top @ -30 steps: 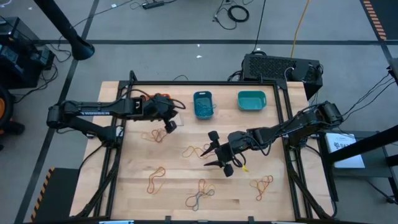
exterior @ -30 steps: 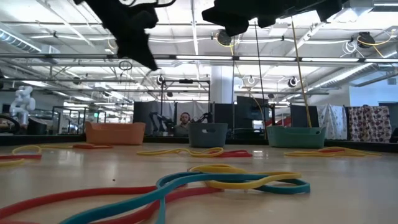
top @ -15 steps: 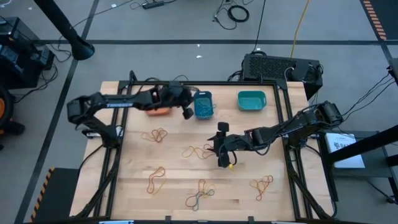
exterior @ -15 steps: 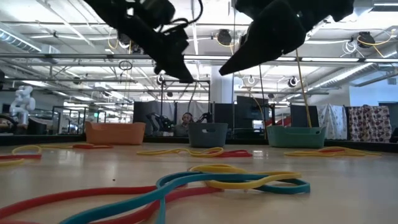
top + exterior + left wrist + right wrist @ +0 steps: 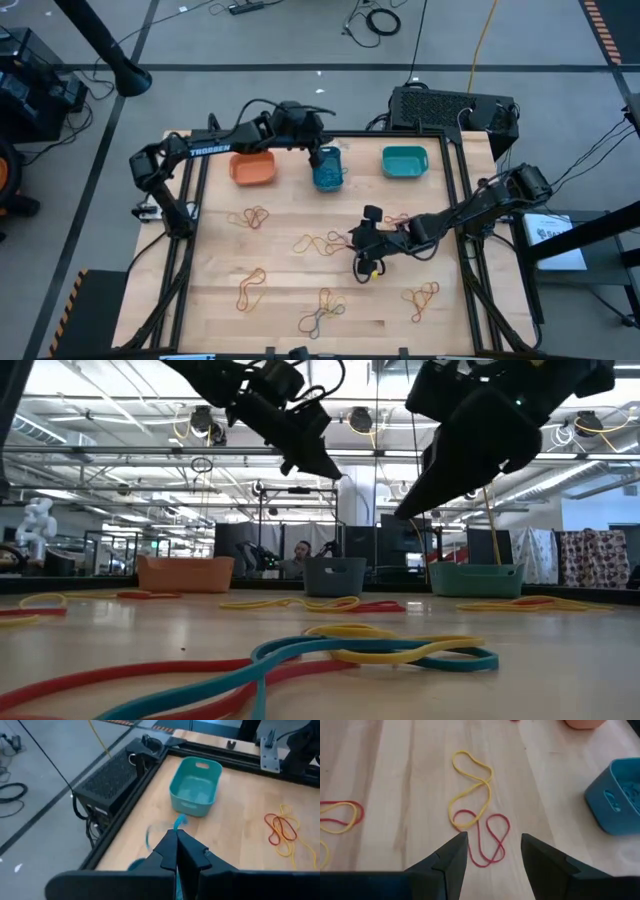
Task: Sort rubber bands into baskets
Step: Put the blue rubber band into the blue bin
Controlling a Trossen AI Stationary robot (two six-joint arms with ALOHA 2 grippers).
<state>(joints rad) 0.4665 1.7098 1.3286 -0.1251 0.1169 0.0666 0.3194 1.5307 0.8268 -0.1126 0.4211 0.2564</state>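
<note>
My left gripper (image 5: 323, 153) is shut on a blue rubber band (image 5: 179, 821) above the blue basket (image 5: 328, 172), which stands between the orange basket (image 5: 252, 168) and the teal basket (image 5: 404, 161) along the table's far side. My right gripper (image 5: 352, 242) is open and empty. It hovers over a yellow band (image 5: 471, 790) and a red band (image 5: 489, 840) that lie flat and overlapping on the table's middle. In the low view, my left gripper (image 5: 318, 460) and my right gripper (image 5: 430, 500) both hang well above the table. My left gripper pinches one end of the blue band (image 5: 178, 825) between its two fingertips. The rest of the band sticks out beyond the fingertips, lifted clear of the table and over the blue basket. The fingers slant down toward the table's right.
More tangles of bands lie on the table: at the left (image 5: 250, 216), near left (image 5: 250, 286), near middle (image 5: 322, 313), near right (image 5: 422, 295) and beside my right arm (image 5: 396, 218). A black frame (image 5: 200, 220) borders the table. A black box (image 5: 450, 108) sits behind the teal basket.
My left gripper has carried the blue band from beside the orange basket toward the table's right and far edge, to above the blue basket, uncovering the orange basket. My right gripper has turned about and come down over the yellow and red bands.
</note>
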